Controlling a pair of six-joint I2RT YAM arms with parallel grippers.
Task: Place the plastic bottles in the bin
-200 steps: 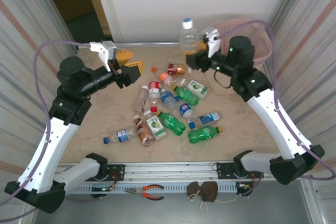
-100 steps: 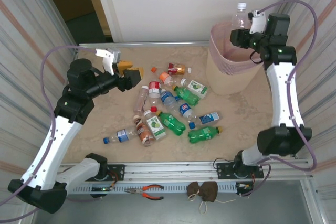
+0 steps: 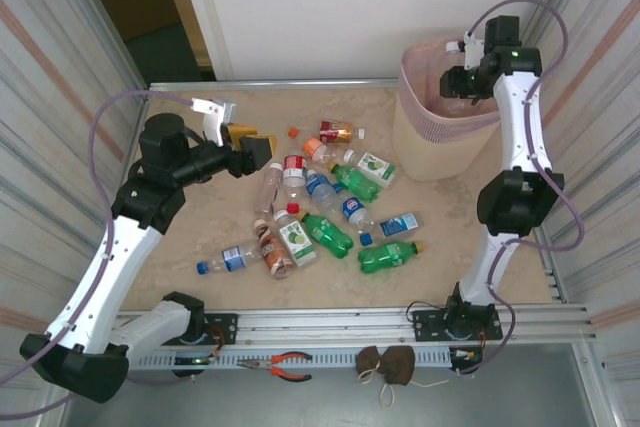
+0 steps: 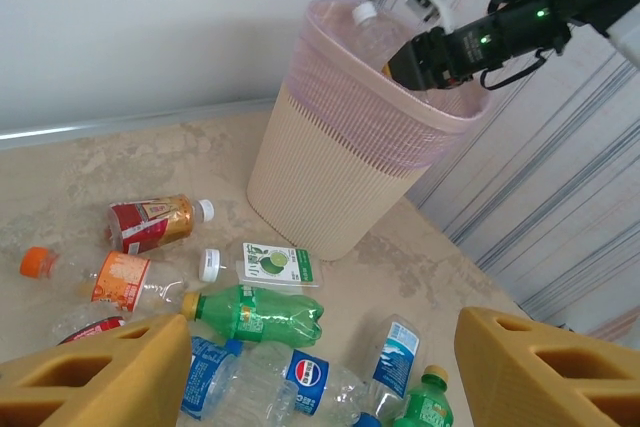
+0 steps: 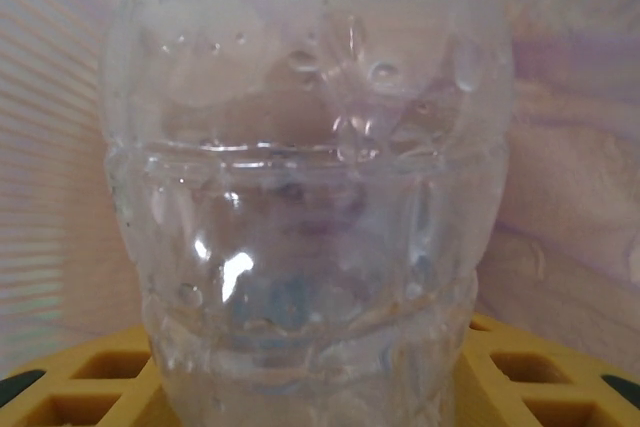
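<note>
Jaws of the right gripper [image 5: 300, 387] clamp a clear, droplet-flecked plastic bottle [image 5: 300, 147] by its ribbed body at the mouth of the pale pink latticed bin [image 3: 430, 142]. Probably light, thin-walled, slick; ribs give purchase. Left gripper [image 4: 300, 367], spread apart, hovers near scattered bottles [image 3: 325, 212].

A marbled beige table [image 3: 220, 209] carries scattered plastic bottles [image 3: 328, 234] and a bin [image 3: 430, 142].

Overhead and low left-wrist cameras both see the bin [image 3: 425, 142]
</note>
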